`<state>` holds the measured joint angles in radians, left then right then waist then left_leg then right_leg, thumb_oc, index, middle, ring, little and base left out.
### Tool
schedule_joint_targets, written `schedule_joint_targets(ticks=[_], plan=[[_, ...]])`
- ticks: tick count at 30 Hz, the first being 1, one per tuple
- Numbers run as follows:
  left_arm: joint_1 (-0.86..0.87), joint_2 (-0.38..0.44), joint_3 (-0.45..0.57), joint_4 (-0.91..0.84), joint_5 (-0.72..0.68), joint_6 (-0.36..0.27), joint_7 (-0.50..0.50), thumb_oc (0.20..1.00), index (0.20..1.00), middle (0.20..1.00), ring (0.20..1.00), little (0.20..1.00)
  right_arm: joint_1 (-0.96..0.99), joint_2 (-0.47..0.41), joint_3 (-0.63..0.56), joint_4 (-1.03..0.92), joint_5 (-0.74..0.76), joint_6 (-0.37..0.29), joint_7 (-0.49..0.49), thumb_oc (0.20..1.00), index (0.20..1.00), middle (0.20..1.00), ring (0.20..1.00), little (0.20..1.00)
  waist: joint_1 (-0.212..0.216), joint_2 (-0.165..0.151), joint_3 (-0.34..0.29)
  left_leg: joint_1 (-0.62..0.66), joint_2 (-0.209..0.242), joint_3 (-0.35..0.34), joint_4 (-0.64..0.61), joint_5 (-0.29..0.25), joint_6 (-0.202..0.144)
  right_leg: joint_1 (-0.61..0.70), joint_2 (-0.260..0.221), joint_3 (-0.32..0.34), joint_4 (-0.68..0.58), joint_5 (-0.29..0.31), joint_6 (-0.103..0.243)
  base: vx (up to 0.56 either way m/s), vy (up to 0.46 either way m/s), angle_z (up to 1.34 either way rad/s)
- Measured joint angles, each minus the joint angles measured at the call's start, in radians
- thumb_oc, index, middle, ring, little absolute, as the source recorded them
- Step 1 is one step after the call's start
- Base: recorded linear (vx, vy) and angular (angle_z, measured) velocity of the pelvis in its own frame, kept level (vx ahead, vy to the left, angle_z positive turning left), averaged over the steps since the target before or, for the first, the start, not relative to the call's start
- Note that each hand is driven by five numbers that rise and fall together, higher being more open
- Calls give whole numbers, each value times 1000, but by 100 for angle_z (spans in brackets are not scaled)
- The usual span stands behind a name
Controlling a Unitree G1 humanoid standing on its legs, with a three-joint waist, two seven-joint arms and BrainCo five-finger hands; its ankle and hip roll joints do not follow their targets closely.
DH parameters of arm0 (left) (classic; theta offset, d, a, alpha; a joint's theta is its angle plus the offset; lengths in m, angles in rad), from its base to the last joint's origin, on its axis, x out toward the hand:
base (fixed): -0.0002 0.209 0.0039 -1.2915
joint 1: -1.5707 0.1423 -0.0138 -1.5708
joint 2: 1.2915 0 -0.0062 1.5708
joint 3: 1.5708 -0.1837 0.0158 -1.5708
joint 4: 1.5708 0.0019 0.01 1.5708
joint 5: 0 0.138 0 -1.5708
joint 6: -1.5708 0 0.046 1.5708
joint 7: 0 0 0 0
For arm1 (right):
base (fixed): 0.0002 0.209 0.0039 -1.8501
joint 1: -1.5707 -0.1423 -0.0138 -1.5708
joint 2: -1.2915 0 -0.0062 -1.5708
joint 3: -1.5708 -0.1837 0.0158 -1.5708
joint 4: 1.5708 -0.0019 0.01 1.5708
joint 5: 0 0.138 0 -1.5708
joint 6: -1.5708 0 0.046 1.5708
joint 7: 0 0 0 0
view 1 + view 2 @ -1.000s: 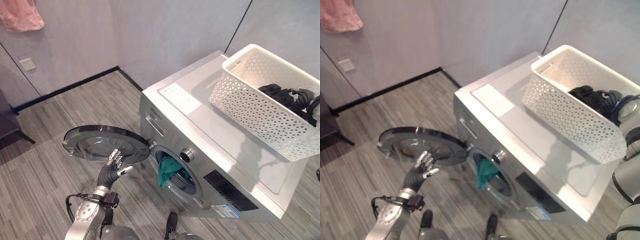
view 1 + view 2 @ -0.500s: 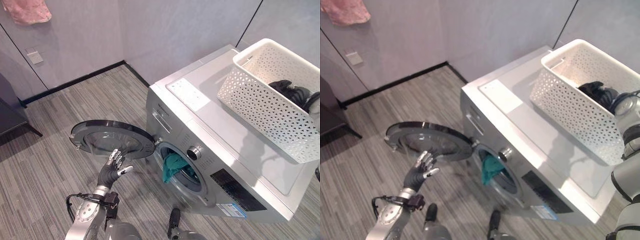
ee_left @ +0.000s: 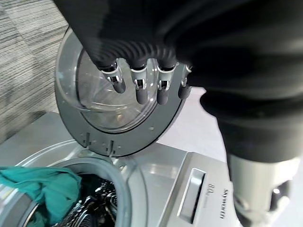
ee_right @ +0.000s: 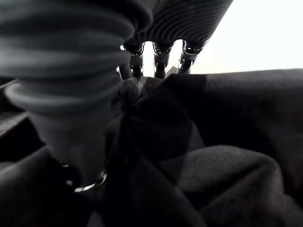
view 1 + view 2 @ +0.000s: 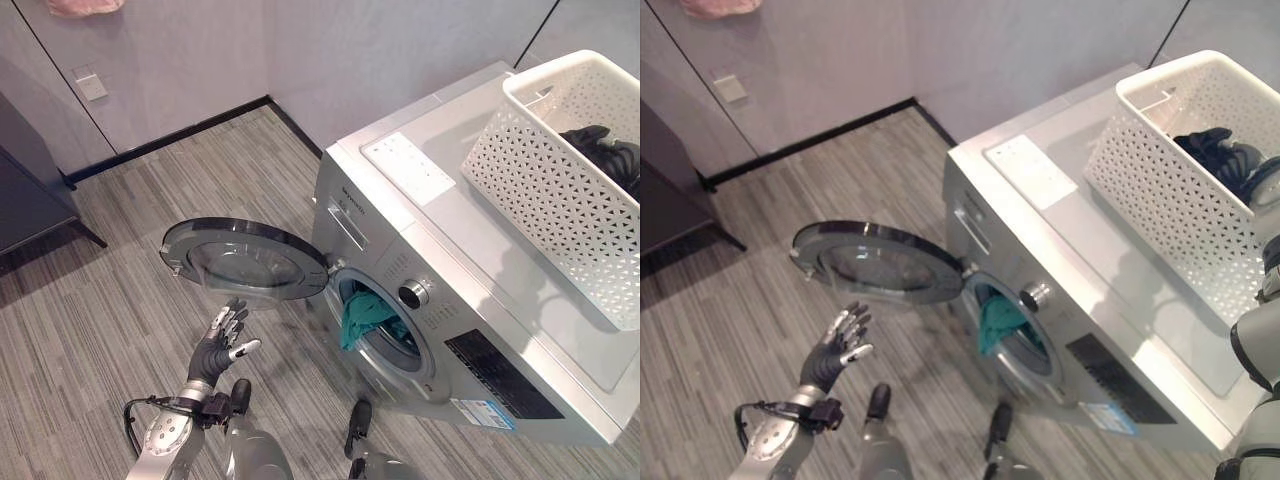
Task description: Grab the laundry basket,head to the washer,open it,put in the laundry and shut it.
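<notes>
Left hand (image 5: pixel 222 340) has dropped clear of the round glass-and-grey washer door (image 5: pixel 245 262) compared with a second ago: then its fingertips were up against the door's lower edge, now it hangs below and apart from it, fingers spread and relaxed, holding nothing. Whole picture also shifted, so part of that is the head camera moving. Door itself stands swung fully open, same as before.

Meaning: opening step looks done, loading underway. A teal cloth (image 5: pixel 362 312) hangs out of the drum opening of the silver front-loading washing machine (image 5: pixel 470 300).

White perforated plastic laundry basket (image 5: pixel 560 190) sits on top of the washer, towards its right end, with dark garments (image 4: pixel 199 156) inside.

Right hand (image 4: pixel 156 59) is down in that basket. Wrist view shows its fingers pushed into the dark fabric, tips buried, so can't tell whether it has a grip; probably reaching for the next piece.
</notes>
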<state>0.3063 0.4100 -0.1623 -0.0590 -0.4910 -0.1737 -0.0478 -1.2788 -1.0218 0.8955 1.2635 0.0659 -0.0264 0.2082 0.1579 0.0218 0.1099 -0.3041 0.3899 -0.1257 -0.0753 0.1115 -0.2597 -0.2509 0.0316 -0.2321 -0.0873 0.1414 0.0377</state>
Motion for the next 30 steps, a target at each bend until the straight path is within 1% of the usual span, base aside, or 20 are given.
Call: schedule_joint_targets(ticks=[1,5,7,8,12,15,16,20,21,22,24,25,26,27,28,29,30], plan=[[3,-1,-3,0,0,0,-1,1000,1000,1000,1000,1000,-3,1,0,-4,0,0,9,200,200,200,200,200,1,1,1,-1,1,-2,1,0,1,-2,1,0,0,1,-2,-2,12,-6],[8,-1,-4,-1,-1,0,-5,1000,1000,1000,1000,1000,-2,-14,13,-55,31,4,67,200,200,200,200,200,-1,1,0,5,1,-2,3,0,2,-1,2,0,0,2,-2,18,15,-6],[10,-1,-6,-1,-1,0,-6,1000,1000,1000,1000,1000,6,-37,32,-114,79,4,96,200,200,200,200,200,-3,2,0,8,0,-3,4,4,8,0,2,1,0,2,-2,36,14,-2],[8,-2,-7,-1,-2,0,-6,1000,1000,1000,1000,1000,5,-48,31,-115,85,3,102,200,200,200,200,200,-4,-6,-5,14,1,-4,3,6,11,5,2,0,0,2,-2,66,9,-1],[7,-2,-3,-1,-5,0,-6,1000,1000,1000,1000,1000,7,-48,29,-89,111,0,100,200,200,200,200,200,1,0,-6,38,-1,-5,2,7,12,29,1,-1,0,-2,-1,33,3,2],[4,-4,-3,0,-5,0,-6,1000,1000,1000,1000,1000,8,-48,29,-85,118,0,98,200,200,200,200,200,-1,1,-7,45,-2,-5,4,11,6,37,1,-1,-5,-5,0,42,-4,0],[-2,-5,-2,0,-5,0,-6,1000,1000,1000,1000,1000,20,-48,34,-112,129,0,98,200,200,200,200,200,1,1,-7,52,-5,-4,4,25,-1,44,2,0,-7,-6,1,37,-21,2],[-17,-5,-4,0,-4,0,-7,1000,1000,1000,1000,1000,27,-59,74,-194,157,1,102,200,200,200,200,200,-3,-4,-10,57,-13,-3,2,60,-2,50,-8,0,-8,-7,0,23,-10,3],[-29,-5,-6,0,-4,1,-7,1000,1000,1000,1000,1000,44,-57,80,-223,166,2,106,200,200,200,200,200,-5,-12,-10,59,-15,-5,-2,89,-4,58,-10,-4,-9,-7,-3,32,-12,10],[-31,-5,-7,0,-4,1,-8,1000,1000,1000,1000,1000,56,-65,87,-250,178,3,106,200,200,200,200,200,-5,-18,-9,60,-17,-4,-2,98,-3,60,-12,-5,-9,-8,-4,34,-14,9],[-31,-6,-6,0,-4,1,-9,1000,1000,1000,1000,1000,87,-77,90,-319,199,2,114,200,200,200,200,200,-6,-29,-8,65,-17,-3,1,103,-2,65,-12,-4,-9,-7,-6,10,-1,-3],[-29,-6,-7,0,-3,2,-14,1000,1000,1000,1000,1000,117,-92,90,-367,220,-1,120,200,200,200,200,200,-8,-40,-2,78,-18,-1,2,103,-2,75,-14,-2,-9,-7,-6,22,1,-3],[-31,-5,-6,0,-3,2,-15,1000,1000,1000,1000,1000,149,-95,89,-390,242,-4,123,200,200,200,200,200,-10,-58,-3,79,-24,-1,5,103,-2,79,-18,-2,-9,-7,-6,0,0,0],[-34,-5,-6,0,-3,2,-16,1000,1000,1000,1000,1000,161,-96,88,-393,245,-9,123,200,200,200,200,200,-14,-69,-2,79,-26,0,3,103,-3,78,-20,0,-9,-7,-6,33,-9,6],[-45,-5,-6,0,-2,2,-16,1000,1000,1000,1000,1000,171,-101,84,-394,246,-9,120,200,200,200,200,200,-22,-76,-2,80,-25,1,-5,98,-4,77,-20,0,-9,-7,-6,58,-10,2],[-43,-17,7,0,-2,2,-16,1000,1000,1000,1000,1000,201,-122,43,-422,256,-17,119,200,200,200,200,200,-26,-74,-2,98,-16,13,-10,52,-6,88,-13,1,-9,-3,0,59,-7,0],[-42,-16,15,0,-2,3,-15,1000,1000,1000,1000,1000,224,-122,8,-419,266,-29,112,200,200,200,200,200,-29,-81,0,108,-17,18,-11,39,-5,98,-14,2,-9,-3,2,61,-2,-5]])
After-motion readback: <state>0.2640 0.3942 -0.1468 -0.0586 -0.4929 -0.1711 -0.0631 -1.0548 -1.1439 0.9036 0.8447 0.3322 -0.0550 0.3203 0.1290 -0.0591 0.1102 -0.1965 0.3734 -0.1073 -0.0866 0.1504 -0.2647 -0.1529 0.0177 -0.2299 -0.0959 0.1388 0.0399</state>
